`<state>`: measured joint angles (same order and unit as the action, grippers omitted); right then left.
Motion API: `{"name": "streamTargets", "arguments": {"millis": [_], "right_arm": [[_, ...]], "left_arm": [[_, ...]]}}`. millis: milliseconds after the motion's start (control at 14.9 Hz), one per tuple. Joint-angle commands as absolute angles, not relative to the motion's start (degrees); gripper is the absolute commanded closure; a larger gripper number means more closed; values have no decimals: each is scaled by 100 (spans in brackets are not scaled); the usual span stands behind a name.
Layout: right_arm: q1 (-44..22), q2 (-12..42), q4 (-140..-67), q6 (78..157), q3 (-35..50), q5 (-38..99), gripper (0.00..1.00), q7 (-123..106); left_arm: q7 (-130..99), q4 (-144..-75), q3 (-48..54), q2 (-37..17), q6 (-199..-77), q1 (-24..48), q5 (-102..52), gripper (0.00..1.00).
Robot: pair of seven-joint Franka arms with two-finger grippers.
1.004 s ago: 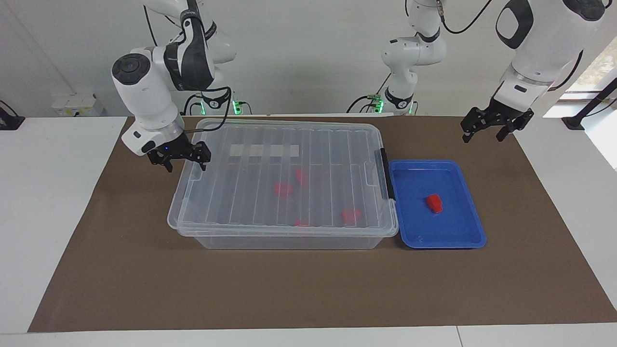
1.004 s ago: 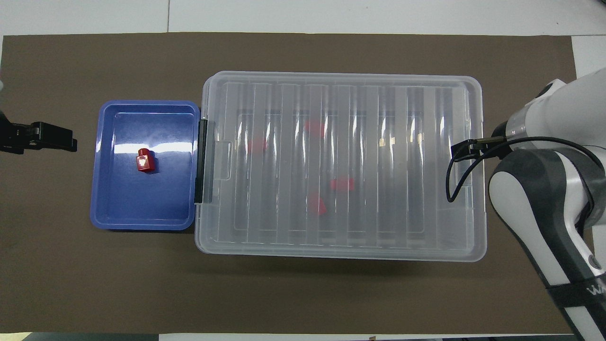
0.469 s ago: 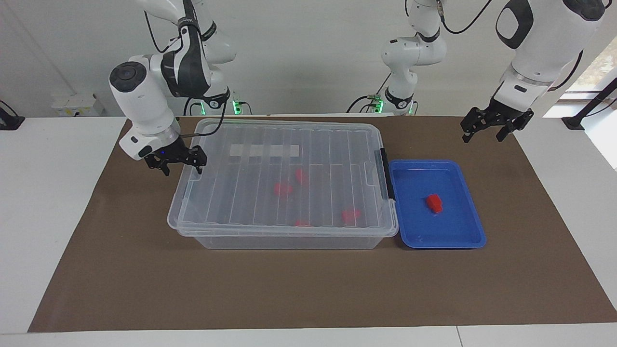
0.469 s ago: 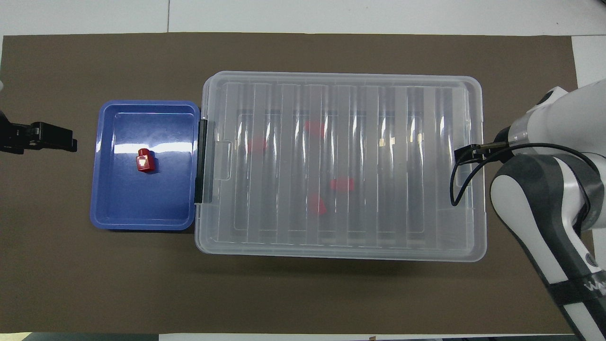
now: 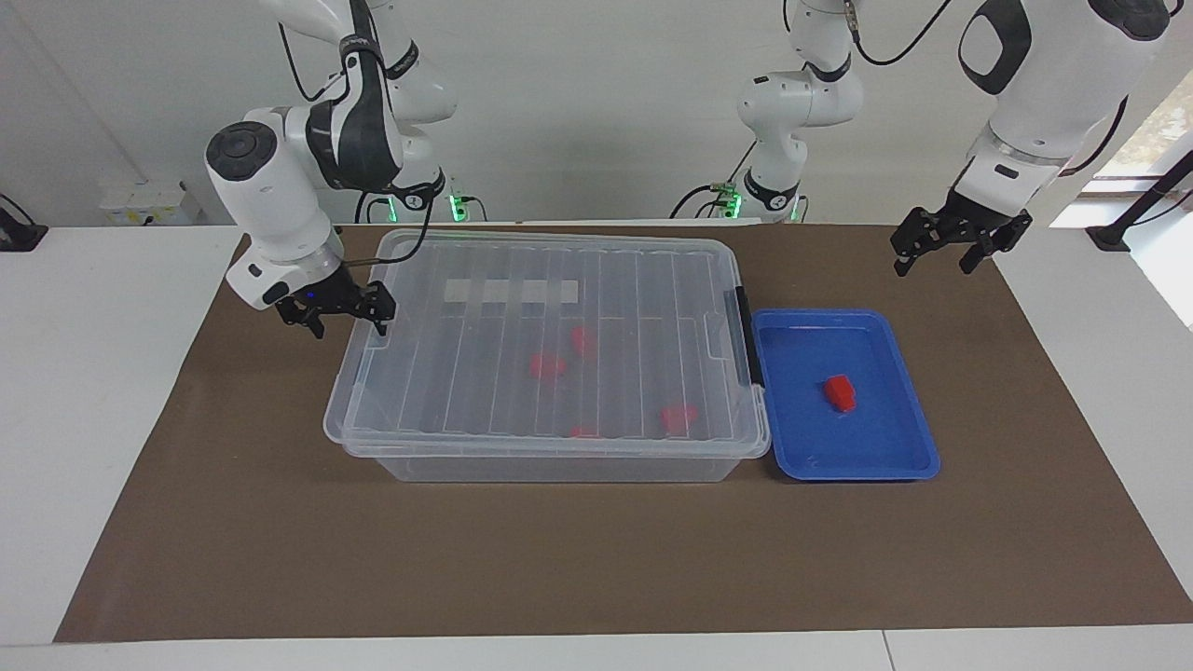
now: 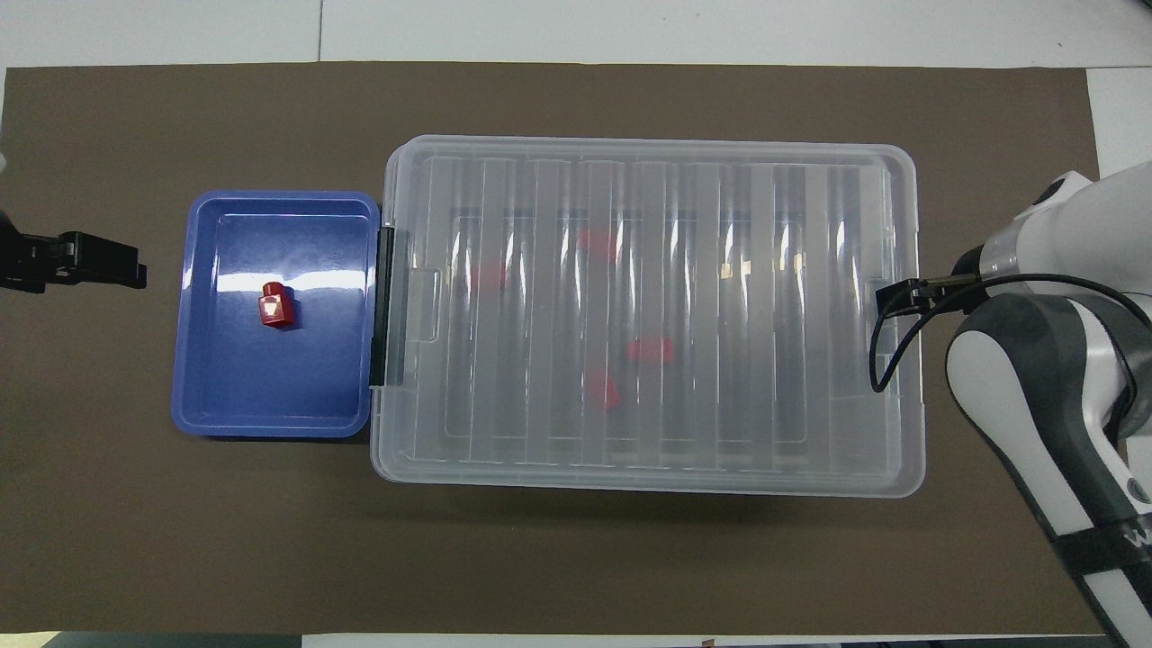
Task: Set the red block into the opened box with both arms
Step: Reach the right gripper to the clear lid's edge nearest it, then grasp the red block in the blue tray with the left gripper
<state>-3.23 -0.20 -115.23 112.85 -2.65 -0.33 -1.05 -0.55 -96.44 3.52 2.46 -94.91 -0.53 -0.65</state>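
While the lid [image 5: 550, 326] is sitting shut on the box [image 5: 550, 461], I'm hanging my right gripper [image 5: 337, 308] spread open and holding nothing just off the box's end toward the right arm's side. I reckon the trick is hooking under that lid lip squarely, then lifting slowly so the box isn't dragging. My left gripper [image 5: 960, 244] is waiting open over the mat, near the blue tray [image 5: 918, 457]. Red block [image 5: 840, 392] is lying in that tray, untouched.
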Motion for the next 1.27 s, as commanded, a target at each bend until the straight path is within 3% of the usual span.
{"name": "streamTargets", "arguments": {"millis": [0,268,669,1205], "right_arm": [[-158,-167,-11698,11426,-229,-35,0,-334],[-62,-167,-11698,11417,-229,-61,0,-351],[61,-167,-11698,11417,-229,-88,0,-395],[316,-167,-11698,11426,-229,-88,0,-712]], "left_arm": [[-79,-9817,369,404,-9475,-88,26,0],[-9,-10053,369,431,-9816,-79,26,0],[-17,-11512,395,571,-11292,9,26,0],[-149,-12717,387,-280,-13392,193,26,0]]}}
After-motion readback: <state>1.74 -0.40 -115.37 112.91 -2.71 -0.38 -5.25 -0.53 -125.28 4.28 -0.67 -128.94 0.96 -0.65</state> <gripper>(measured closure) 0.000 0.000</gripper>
